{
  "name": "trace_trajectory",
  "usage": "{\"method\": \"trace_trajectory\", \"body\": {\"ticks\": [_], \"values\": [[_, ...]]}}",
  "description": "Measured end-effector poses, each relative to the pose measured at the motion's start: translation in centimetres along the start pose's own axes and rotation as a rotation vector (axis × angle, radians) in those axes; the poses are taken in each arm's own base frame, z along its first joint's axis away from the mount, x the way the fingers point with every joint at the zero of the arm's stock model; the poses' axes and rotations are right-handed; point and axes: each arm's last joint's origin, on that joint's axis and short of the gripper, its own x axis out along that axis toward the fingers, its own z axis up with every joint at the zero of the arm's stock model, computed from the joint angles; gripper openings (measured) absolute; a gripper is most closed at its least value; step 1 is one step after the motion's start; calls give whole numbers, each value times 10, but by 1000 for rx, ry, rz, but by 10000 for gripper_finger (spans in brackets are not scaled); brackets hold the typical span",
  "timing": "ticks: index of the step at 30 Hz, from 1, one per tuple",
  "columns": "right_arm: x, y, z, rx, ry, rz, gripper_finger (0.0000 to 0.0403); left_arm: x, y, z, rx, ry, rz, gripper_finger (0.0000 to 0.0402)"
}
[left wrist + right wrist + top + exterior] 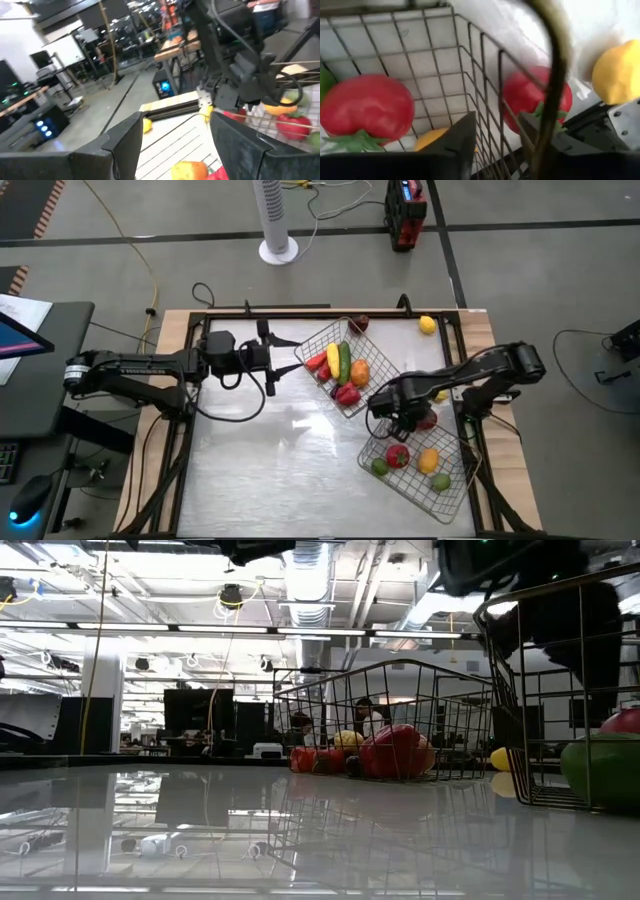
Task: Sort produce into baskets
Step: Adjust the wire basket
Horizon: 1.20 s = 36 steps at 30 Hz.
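so the right pincer (404, 423) is down at the far rim of the near-right basket (455, 492), the one toward the tabletop's near right corner. its fingers are still partway open, and in the right wrist view the gap between them straddles the basket's wire wall, so it may be nipping the mesh; i can't tell for sure. the thing that matters: a red piece (536, 100) sits just outside that wall, on the far side of the rim from the tomato (367, 111) already inside. so my guess is the next grab has to clear the wire first, then come at the red piece from outside. a lemon (618, 72) lies just beyond it. the right arm is clearly the nearer one.

the left pincer (290, 360) hangs spread partway, empty, beside the left edge of the other basket (312, 340), mid tabletop toward the far edge. two more pieces sit loose near the far right corner.
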Motion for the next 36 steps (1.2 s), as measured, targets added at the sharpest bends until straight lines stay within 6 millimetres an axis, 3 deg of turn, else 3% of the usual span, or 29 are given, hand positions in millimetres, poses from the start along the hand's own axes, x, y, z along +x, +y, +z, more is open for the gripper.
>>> {"method": "trace_trajectory", "body": {"ticks": [9,16,22,28,36], "values": [[-20,-13,-8,101,-42,63,73,0,1,-1,5,22,37,219],[-37,-37,-9,272,-131,126,59,-3,2,2,5,6,35,219],[-39,-43,-9,299,-129,124,60,-4,0,2,4,-11,-21,219],[-36,-42,-9,301,-103,95,97,-4,-1,1,-7,-2,-37,219],[-38,-48,-16,327,-47,79,220,-4,-4,2,-20,-12,-77,219]]}}
